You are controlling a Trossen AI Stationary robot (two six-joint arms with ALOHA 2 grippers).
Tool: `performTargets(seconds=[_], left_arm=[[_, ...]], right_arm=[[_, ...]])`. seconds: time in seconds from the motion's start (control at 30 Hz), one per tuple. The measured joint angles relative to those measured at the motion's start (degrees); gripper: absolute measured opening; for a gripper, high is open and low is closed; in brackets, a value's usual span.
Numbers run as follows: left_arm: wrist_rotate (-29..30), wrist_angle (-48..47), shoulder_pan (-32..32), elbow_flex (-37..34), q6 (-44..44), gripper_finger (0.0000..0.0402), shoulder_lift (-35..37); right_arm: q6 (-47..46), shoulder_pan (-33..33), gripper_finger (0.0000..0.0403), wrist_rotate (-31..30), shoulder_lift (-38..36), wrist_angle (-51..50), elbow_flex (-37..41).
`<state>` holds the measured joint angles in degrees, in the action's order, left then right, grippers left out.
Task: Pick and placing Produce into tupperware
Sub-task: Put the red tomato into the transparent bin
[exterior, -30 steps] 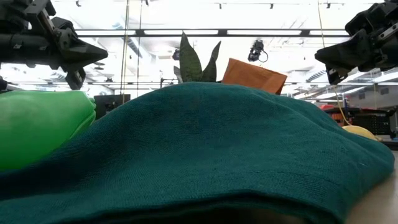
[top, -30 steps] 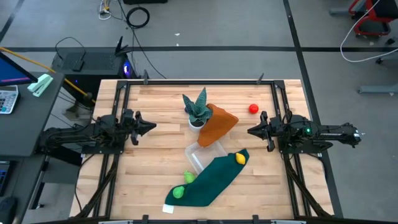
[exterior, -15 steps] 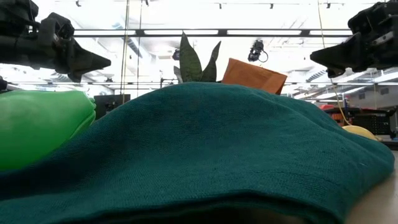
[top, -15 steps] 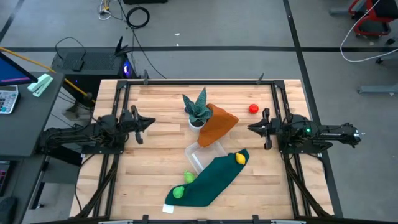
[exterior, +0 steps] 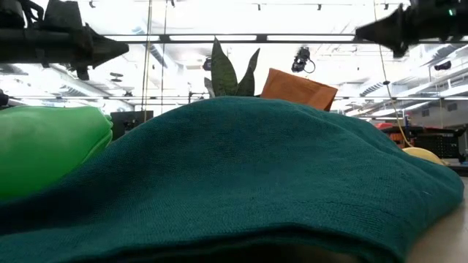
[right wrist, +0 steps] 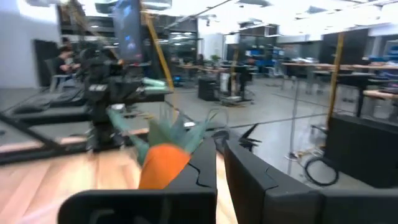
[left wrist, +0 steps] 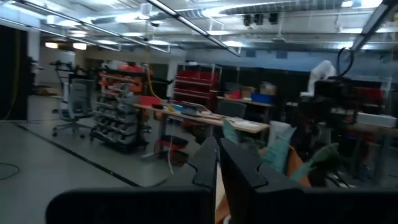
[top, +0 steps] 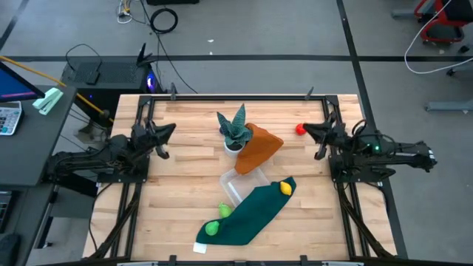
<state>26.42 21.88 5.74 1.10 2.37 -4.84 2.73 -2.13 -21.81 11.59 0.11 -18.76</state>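
We are holding both arms raised above the desk (top: 185, 162), nothing grasped. Our right gripper (top: 309, 131) is pointing toward the red ball (top: 301, 128) at about two o'clock on the desk, just beside it, jaws nearly closed, empty. Our left gripper (top: 170, 129) is waiting at about ten o'clock, jaws narrow and empty too.

The tupperware (top: 244, 183) is sitting near the centre, partly under the orange cloth (top: 259, 146) and the green cloth (top: 251, 213), just beside the potted plant (top: 235, 129). The yellow piece (top: 285, 188) is lying on the green cloth at about four o'clock; two green pieces (top: 213, 227) are lying at about seven o'clock along the cloth's edge. We are partly seeing a purple piece at the left side of the potted plant, mostly hidden by its leaves.

We judge the red ball to be the first pick. To do it well, we should be opening the right jaws wide before descending, coming straight down over the ball so it does not roll, then clearing the orange cloth off the box rim before releasing.
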Motion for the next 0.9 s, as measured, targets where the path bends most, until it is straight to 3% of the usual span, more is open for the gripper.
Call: performTargets(seconds=[0.47, 0.63, 0.9], left_arm=[[1.1, 8.3, 0.2, 0.0, -0.5, 0.0015, 0.0], [1.9, 13.9, 2.1, 0.0, 5.4, 0.0015, 0.0], [1.5, 14.6, 2.8, 2.9, 9.4, 0.0023, -0.5]], right_arm=[[3.0, 0.0, 0.0001, -11.2, 21.7, -2.8, -30.1], [2.3, 0.0, 0.0001, -11.4, 26.1, -11.8, -39.5], [-7.9, 0.0, 0.0001, -13.8, 30.9, -32.1, -54.5]])
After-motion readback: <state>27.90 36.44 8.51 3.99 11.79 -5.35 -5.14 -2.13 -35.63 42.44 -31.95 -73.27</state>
